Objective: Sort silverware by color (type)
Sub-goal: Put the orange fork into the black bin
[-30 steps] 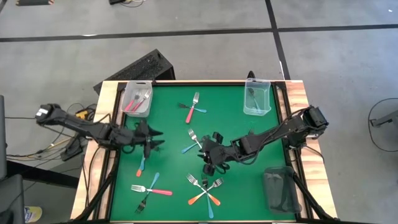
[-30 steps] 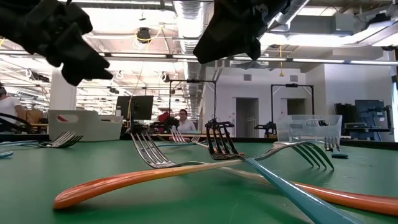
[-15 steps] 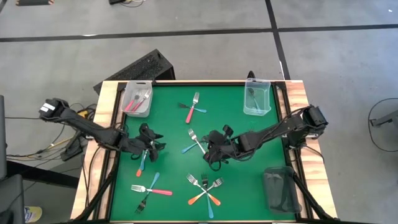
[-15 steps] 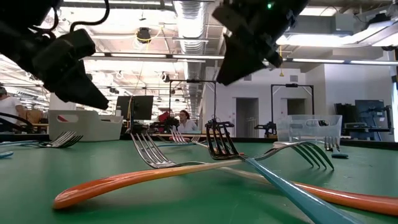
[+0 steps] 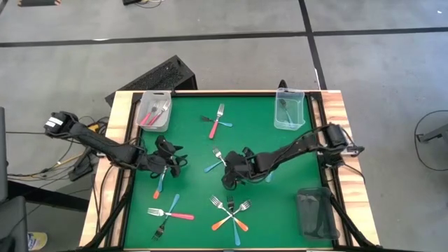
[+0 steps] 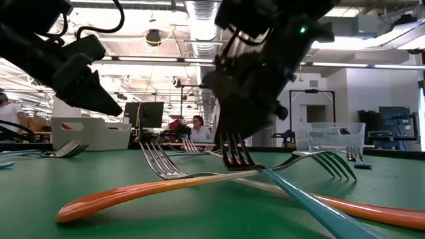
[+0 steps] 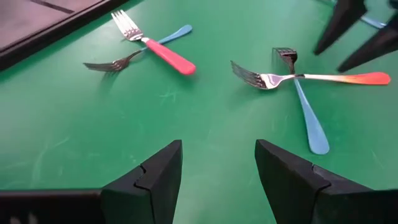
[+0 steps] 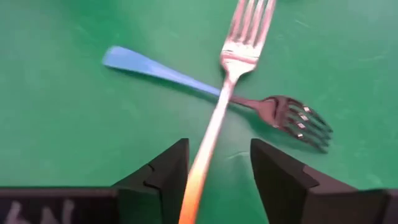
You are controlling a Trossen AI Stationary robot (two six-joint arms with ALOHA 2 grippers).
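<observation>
My right gripper (image 5: 229, 175) (image 8: 214, 171) is open and low over the middle of the green mat. Its fingers stand on either side of the handle of an orange-handled fork (image 8: 219, 115) and do not close on it. That fork lies flat across a blue-handled fork (image 8: 155, 67) (image 5: 211, 168). My left gripper (image 5: 173, 159) (image 7: 217, 168) is open and empty above the mat's left part. Ahead of it lie a pink-red fork (image 7: 163, 53) crossing a blue one, and an orange fork (image 7: 336, 78) crossing a blue one (image 7: 309, 118).
A clear bin (image 5: 154, 112) with pink-red forks stands at the far left. A clear bin (image 5: 289, 112) stands at the far right and a dark bin (image 5: 315, 213) at the near right. More crossed forks lie at the far middle (image 5: 218, 121) and near middle (image 5: 232, 213).
My right gripper has come down toward the mat and now sits low over the crossed orange and blue forks. My left gripper has dropped a little. No fork has moved.
</observation>
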